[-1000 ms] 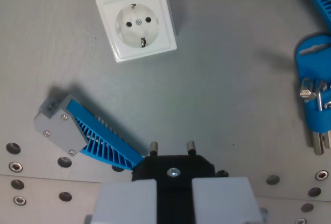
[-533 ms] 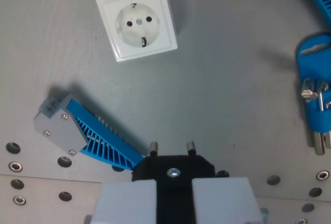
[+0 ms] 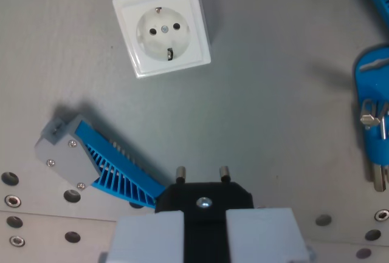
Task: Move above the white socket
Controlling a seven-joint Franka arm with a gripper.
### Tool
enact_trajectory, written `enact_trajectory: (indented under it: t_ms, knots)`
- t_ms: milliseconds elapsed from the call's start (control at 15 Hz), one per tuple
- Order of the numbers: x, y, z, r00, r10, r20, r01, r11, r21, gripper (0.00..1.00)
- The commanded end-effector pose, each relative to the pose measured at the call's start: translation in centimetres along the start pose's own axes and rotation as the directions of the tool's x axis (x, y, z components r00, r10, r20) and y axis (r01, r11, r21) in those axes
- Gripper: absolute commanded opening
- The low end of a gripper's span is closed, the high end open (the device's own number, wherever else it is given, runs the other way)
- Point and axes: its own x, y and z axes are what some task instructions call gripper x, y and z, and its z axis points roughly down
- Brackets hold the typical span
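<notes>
The white socket [image 3: 161, 32] sits on the grey table at the top of the wrist view, left of centre, face up with two holes and a centre screw. My gripper [image 3: 205, 234] is at the bottom centre, shut on a black plug [image 3: 203, 197] whose two metal pins point up the picture. The socket lies well ahead of the pins and somewhat to the wrist view's left.
A blue ribbed part with a grey block end [image 3: 91, 160] lies at the lower left, touching the plug's left side in the picture. A blue fixture with metal clips [image 3: 375, 120] is at the right edge. Bolt holes [image 3: 72, 195] line the bottom of the table.
The whole scene has shifted slightly, so the camera has moved: the socket looks a little larger and the edge objects have spread outward. The plug stays held the same way.
</notes>
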Motion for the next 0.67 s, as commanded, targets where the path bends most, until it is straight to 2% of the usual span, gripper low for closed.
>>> enact_trajectory:
  t_ms: [67, 667]
  knots:
    - [0.3, -0.2, 0.9, 0.998, -0.049, -0.046, 0.05, 0.999, 0.012, 0.0]
    - [0.7, -0.8, 3.9, 0.994, -0.091, -0.067, 0.093, 0.995, 0.027, 0.0]
